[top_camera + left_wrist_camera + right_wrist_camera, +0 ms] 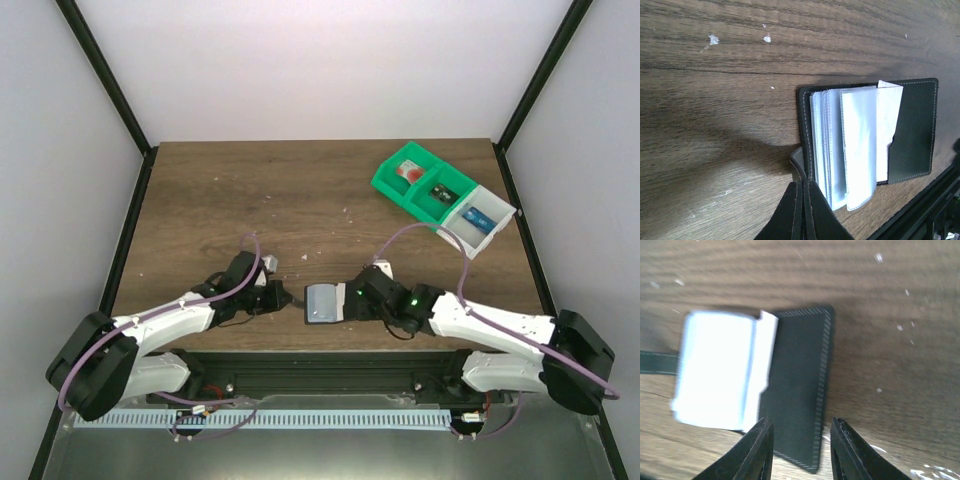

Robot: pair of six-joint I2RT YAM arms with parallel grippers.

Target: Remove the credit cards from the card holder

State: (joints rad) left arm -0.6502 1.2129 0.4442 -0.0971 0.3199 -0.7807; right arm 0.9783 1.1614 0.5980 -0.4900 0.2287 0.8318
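Note:
The card holder lies open on the table's near edge between my two grippers. In the left wrist view the card holder shows a dark inner panel, clear sleeves and a white sheet tucked in its pocket; I cannot tell whether these hold credit cards. My left gripper is shut on the holder's small side tab. My right gripper hangs open over the near corner of the dark panel. A pale credit card with a red circle lies in the green bin.
A green bin with two compartments and a white bin stand at the back right, each holding small items. Pale crumbs dot the wood. The table's front edge and the arm bases are on the near side of the holder.

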